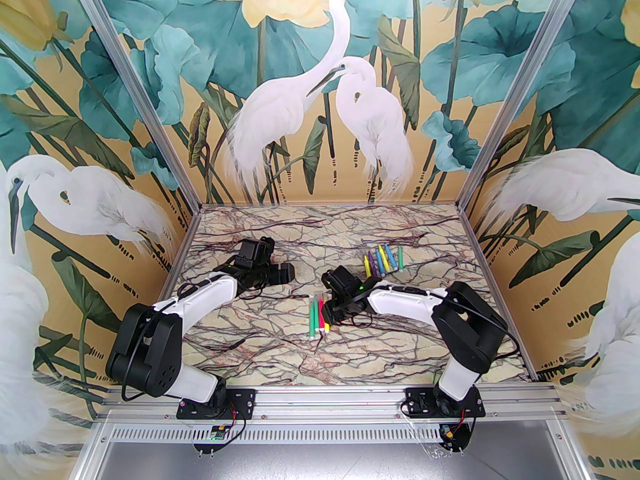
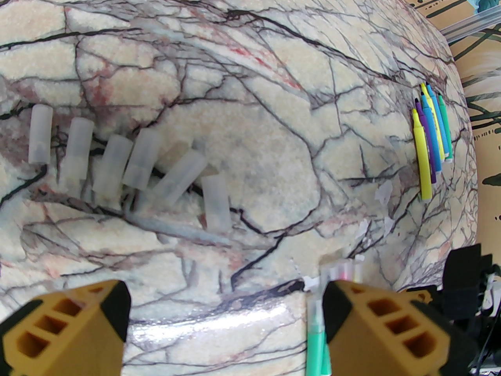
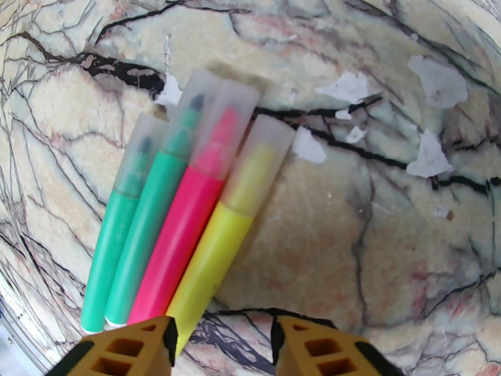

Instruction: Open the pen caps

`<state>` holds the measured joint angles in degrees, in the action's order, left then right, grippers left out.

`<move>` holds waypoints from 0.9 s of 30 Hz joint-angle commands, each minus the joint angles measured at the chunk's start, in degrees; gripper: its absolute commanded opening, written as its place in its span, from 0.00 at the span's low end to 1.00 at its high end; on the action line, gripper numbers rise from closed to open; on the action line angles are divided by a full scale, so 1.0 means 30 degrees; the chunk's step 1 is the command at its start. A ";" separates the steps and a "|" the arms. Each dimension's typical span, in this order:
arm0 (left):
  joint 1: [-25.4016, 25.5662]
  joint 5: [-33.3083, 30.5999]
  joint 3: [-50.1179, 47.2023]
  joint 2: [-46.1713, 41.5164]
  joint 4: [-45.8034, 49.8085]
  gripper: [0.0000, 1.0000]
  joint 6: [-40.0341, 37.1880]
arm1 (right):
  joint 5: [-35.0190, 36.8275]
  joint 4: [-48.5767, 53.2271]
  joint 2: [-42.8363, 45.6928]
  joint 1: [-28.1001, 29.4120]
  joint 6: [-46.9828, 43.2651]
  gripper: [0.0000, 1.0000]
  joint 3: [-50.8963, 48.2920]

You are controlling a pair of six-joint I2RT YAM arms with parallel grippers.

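Several loose clear pen caps (image 2: 143, 159) lie in a rough row on the marble table, ahead of my left gripper (image 2: 225, 304), which stands open and empty above the surface. In the top view the left gripper (image 1: 284, 273) is left of centre. Four capped pens (image 3: 184, 225) lie side by side: two green, one pink, one yellow, each with a clear cap (image 3: 262, 159) on. My right gripper (image 3: 225, 327) is open just behind their rear ends, and the yellow pen's end sits by its left finger. The right gripper (image 1: 331, 313) hovers beside these pens (image 1: 317, 318).
A group of uncapped pens (image 1: 382, 260) (image 2: 430, 139), yellow, purple, blue and green, lies at the back right of the table. Small white flecks (image 3: 436, 80) dot the marble table (image 1: 260, 348). Painted walls close in the table on three sides.
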<state>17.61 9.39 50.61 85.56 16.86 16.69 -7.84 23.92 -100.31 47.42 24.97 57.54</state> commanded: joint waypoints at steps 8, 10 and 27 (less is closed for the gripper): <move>-0.0228 0.0533 -0.0464 -0.0265 -0.0588 0.86 -0.0601 | 0.0177 0.0783 -0.1203 0.0450 0.0520 0.46 0.1435; -0.0214 0.0533 -0.0500 -0.0256 -0.0536 0.86 -0.0684 | 0.0548 0.1182 -0.1406 0.0483 0.0494 0.45 0.1657; -0.0250 0.0827 -0.0182 -0.0103 -0.0586 0.86 -0.0652 | 0.4282 0.5086 -0.1865 0.1257 0.0371 0.39 0.3162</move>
<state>17.19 10.50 49.50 85.56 15.94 15.38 3.40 36.69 -105.38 50.43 25.74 66.28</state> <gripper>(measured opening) 0.859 0.389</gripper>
